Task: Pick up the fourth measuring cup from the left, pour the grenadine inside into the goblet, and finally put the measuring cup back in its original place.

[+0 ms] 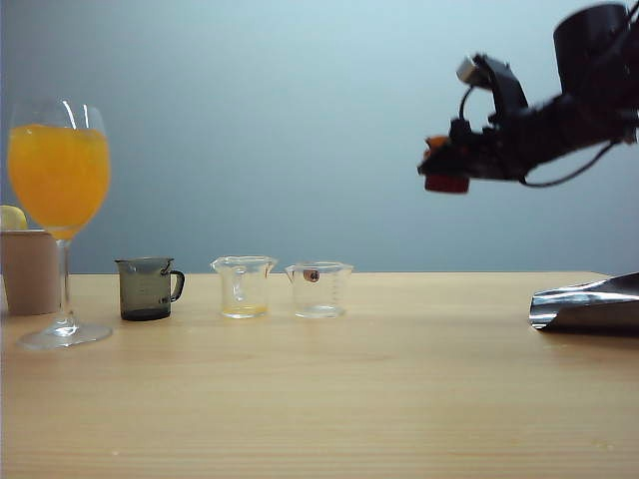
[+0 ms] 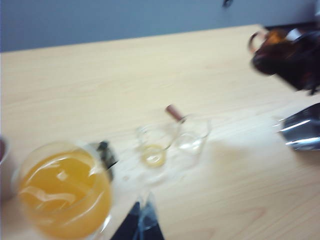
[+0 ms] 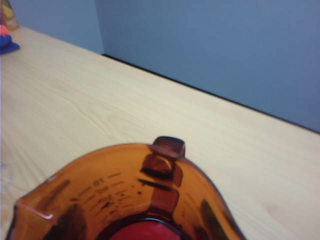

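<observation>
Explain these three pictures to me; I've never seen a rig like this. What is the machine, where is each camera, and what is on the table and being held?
It is a two-armed robot. One picture looks at the table from the side; the others come from cameras on each wrist. The right gripper, raised high on the right, holds the amber measuring cup with red grenadine inside. On the table stand a goblet of orange liquid, a beige cup, a grey cup, two clear cups and something silvery. The left gripper is out of view in the side picture, above the goblet.

The right claw [image 1: 446, 170] hangs high at the right, closed around its load; the left claw [image 2: 142, 225] hovers low.
</observation>
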`<state>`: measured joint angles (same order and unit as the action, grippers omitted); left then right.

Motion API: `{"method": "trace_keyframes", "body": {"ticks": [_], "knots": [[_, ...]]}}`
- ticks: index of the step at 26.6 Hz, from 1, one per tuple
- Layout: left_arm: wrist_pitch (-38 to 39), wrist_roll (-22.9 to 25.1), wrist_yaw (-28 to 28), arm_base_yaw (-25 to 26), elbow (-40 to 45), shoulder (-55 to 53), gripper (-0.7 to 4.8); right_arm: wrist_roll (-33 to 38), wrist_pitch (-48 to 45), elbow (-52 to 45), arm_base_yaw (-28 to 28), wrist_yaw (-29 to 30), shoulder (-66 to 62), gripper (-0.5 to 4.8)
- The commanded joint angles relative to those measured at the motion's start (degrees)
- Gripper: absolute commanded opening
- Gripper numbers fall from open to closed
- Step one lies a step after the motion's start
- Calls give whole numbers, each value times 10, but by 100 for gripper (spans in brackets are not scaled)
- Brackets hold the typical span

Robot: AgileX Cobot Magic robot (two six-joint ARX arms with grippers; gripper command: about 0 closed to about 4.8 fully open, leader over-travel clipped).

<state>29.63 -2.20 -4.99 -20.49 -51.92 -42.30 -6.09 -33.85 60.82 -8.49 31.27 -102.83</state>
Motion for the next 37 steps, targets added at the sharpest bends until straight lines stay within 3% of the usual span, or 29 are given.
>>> {"method": "trace_keyframes", "body": {"ticks": [1,5,15,21,37], "knots": [[33,3,56,0,-23,1,-5,1,12,16,-17,3,20,49],[75,18,89,0,-52,1,-5,1,64,74,-63,2,22,50],[85,15,85,-1,-60,2,-5,0,122,172,-145,-36,21,50],[85,16,56,-1,-60,2,-5,1,177,224,-193,-51,13,50],[85,16,47,-1,-60,2,-5,1,221,325,-266,-71,-64,50]]}}
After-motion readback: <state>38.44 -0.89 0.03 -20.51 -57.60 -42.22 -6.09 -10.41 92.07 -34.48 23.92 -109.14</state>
